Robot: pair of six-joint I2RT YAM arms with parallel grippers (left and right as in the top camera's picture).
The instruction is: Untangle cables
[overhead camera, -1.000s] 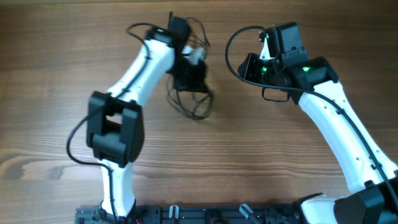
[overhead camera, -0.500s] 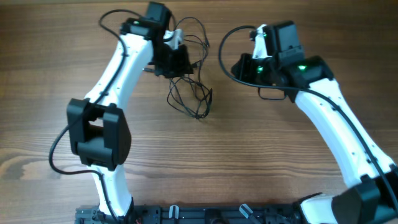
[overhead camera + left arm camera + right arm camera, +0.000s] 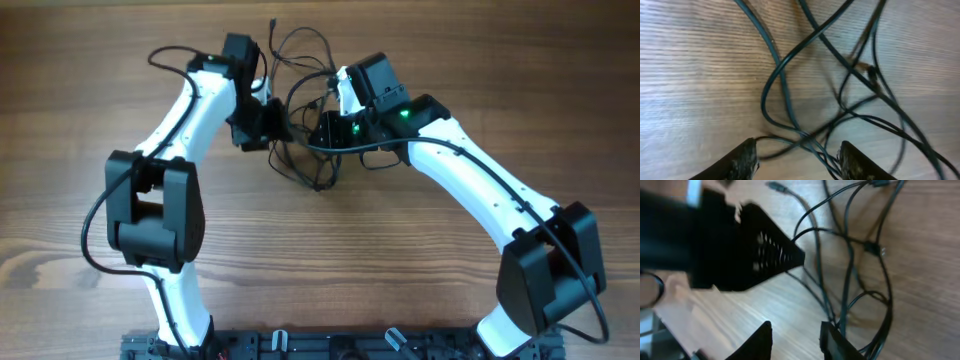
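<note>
Cables (image 3: 782, 66) are one loose knot lying on the table (image 3: 80, 120). Left gripper (image 3: 800, 159) sits at the knot's left edge, jaws apart with a couple of strands running between the tips, nothing pinched. Right gripper (image 3: 796, 341) hangs at the knot's right side, also open and empty. I'd have each pinch one different strand, then pull away from the knot slowly so loops don't cinch.

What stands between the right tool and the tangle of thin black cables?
Nothing visible. The thin black cables lie on the wooden table just ahead of the right tool. The left tool's black perforated finger is close beside them, not between.
</note>
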